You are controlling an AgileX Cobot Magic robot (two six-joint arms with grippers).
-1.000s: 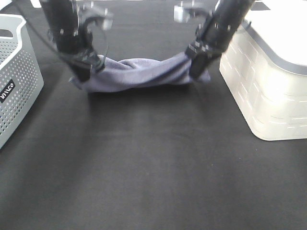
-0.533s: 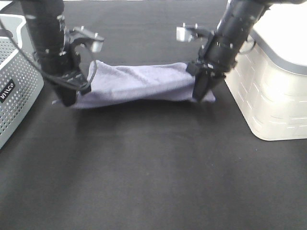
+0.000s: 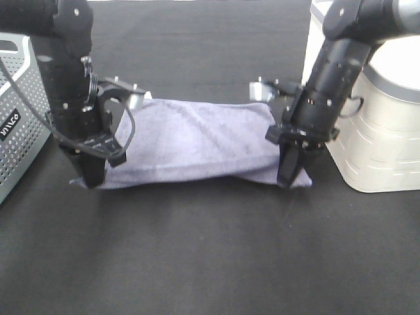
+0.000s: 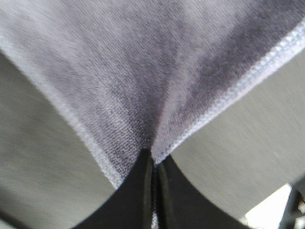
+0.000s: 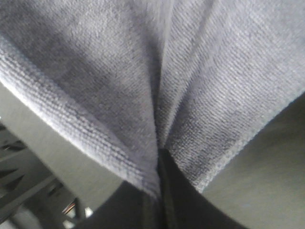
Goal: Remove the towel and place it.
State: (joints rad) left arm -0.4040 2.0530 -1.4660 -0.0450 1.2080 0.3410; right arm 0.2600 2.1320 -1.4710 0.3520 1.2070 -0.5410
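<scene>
The grey-lavender towel (image 3: pixel 190 147) is stretched flat between my two grippers, low over the black table, its far edge lying on the cloth. My left gripper (image 3: pixel 90 178) is shut on the towel's near left corner. My right gripper (image 3: pixel 289 180) is shut on its near right corner. In the left wrist view the towel (image 4: pixel 143 81) fans out from the closed gripper (image 4: pixel 153 164), stitched edge showing. In the right wrist view the towel (image 5: pixel 157 71) is pinched the same way in the gripper (image 5: pixel 159 160). A bit of white at the far left corner (image 3: pixel 148 96) may be the tag.
A grey perforated basket (image 3: pixel 20 125) stands at the left edge, close to my left arm. A white lidded bin (image 3: pixel 374 125) stands at the right, close behind my right arm. The black table cloth (image 3: pixel 210 256) stretches toward the front.
Both grippers have moved toward the front of the table, pulling the towel along. The towel has gone from a twisted roll to a wider, flatter sheet.
</scene>
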